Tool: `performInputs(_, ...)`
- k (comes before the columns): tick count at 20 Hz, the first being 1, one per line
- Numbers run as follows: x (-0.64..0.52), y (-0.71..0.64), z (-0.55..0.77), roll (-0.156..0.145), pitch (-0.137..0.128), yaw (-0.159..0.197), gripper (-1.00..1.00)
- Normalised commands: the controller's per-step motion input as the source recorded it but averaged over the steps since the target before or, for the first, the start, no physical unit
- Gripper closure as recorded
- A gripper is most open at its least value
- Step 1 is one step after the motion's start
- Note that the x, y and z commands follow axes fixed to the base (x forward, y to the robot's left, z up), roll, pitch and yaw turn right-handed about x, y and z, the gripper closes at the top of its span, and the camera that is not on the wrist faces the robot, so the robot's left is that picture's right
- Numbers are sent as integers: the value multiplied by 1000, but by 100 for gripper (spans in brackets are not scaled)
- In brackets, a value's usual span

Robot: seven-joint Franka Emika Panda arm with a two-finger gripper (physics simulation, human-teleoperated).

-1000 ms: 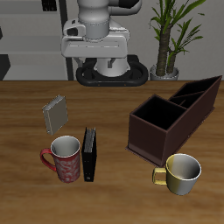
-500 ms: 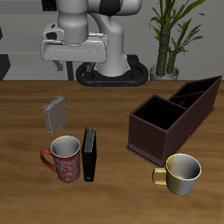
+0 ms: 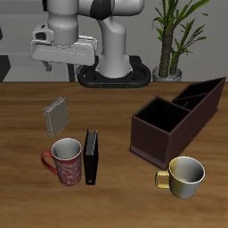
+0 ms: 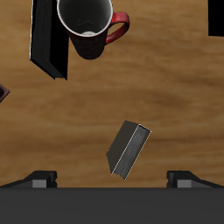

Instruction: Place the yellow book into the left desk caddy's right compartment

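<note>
The end effector (image 3: 61,64) hangs high above the back part of the desk (image 3: 116,116), carrying nothing; the wrist view shows only its two fingertips set far apart at the frame's edge, so its fingers look spread wide. Below it and a little nearer the front edge, the yellow book (image 3: 56,115) stands tilted on the desk, free of any contact, its grey-tan cover and grey page edge plain in the wrist view (image 4: 129,150). From the book, the red patterned mug (image 3: 66,161) sits at about 6 o'clock in the exterior view, and the black upright book (image 3: 91,158) stands just beside that mug, at roughly 5 o'clock from the yellow book. The left desk caddy (image 3: 178,116), a dark maroon box with inner dividers, lies well apart at about 3 o'clock. A yellow-cream mug (image 3: 183,175) rests near the caddy's front corner, close to the desk's front edge. A potted plant (image 3: 175,36) stands behind the desk.
</note>
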Motion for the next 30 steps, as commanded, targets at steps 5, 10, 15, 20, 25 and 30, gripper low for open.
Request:
performInputs(5, -152, -197, -255, -40, -19, -10, -100)
performInputs(10, -59, -235, -297, -34, 14, -21, -100)
performInputs(15, -36, -141, -210, -35, 9, -47, -100)
performInputs(20, 30, 52, -258, -12, -5, -5, -100)
performInputs(25, 29, 5, -428, -4, 40, -49, -100)
performInputs(30, -9, -88, -339, -6, 24, -27, -100)
